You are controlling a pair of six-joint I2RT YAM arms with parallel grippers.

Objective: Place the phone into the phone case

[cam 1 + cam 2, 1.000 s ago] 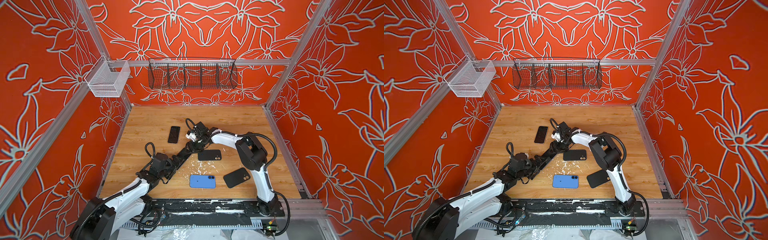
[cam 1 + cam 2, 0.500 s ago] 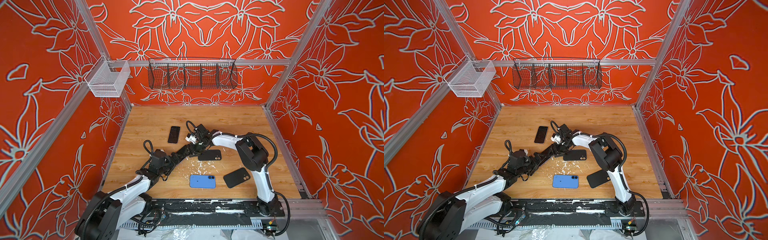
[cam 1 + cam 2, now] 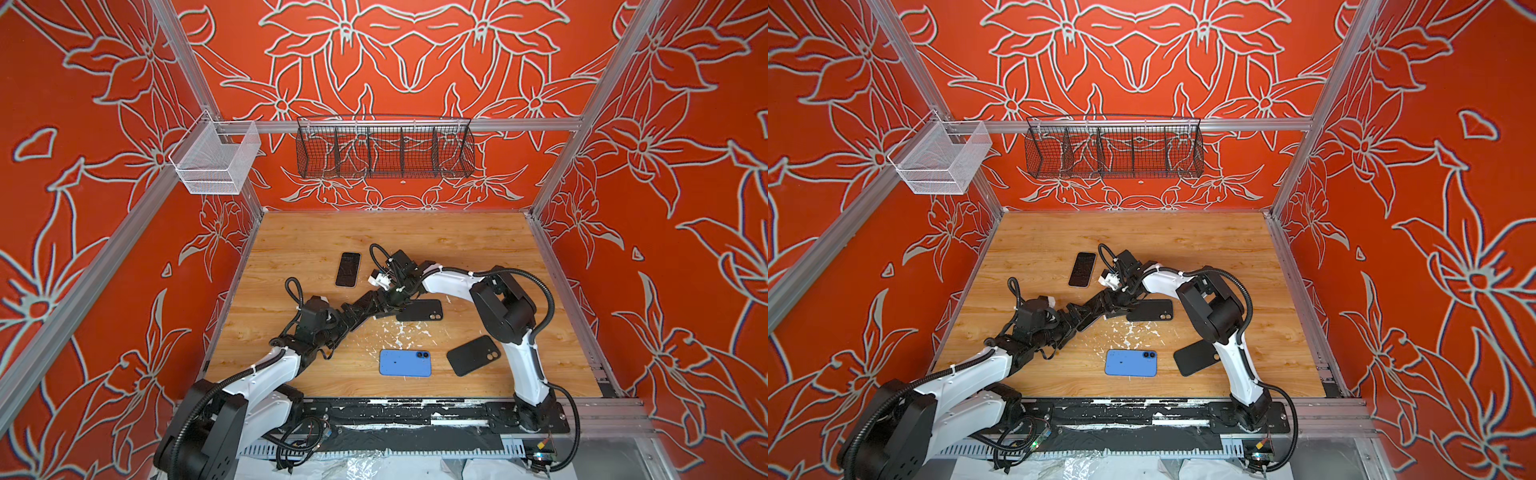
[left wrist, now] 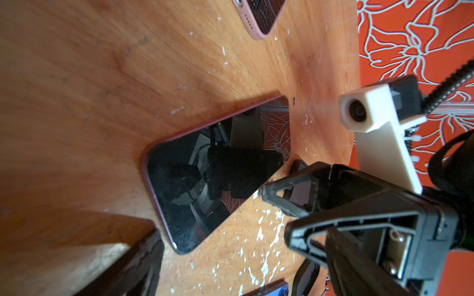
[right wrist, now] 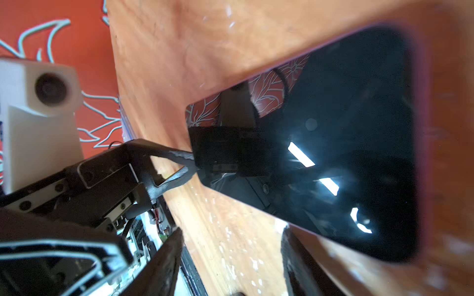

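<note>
A pink-edged phone (image 4: 215, 174) (image 5: 320, 153) lies screen up on the wooden table. In both top views the grippers stand at either end of it and hide part of it. My left gripper (image 3: 376, 302) (image 3: 1106, 301) (image 4: 241, 256) is open wide, and one of its fingertips (image 5: 186, 164) touches the phone's short edge. My right gripper (image 3: 397, 296) (image 3: 1127, 296) (image 5: 232, 246) faces it, open, holding nothing, with only bare table between its fingers. One of its fingers (image 5: 295, 256) sits close to the phone's long edge. A black phone case (image 3: 419, 310) (image 3: 1150, 310) lies back up just right of the grippers.
A second pink-edged phone (image 3: 348, 269) (image 3: 1082, 269) (image 4: 259, 15) lies farther back. A blue phone-shaped slab (image 3: 405, 362) (image 3: 1131, 363) and another black case (image 3: 473, 355) (image 3: 1196, 357) lie near the front. White flecks speckle the table (image 3: 291, 249). Wire baskets (image 3: 384, 151) hang on the walls.
My left arm has edged a little toward the back and the right gripper. The right jaws have narrowed slightly. The phones and cases lie where they were.
</note>
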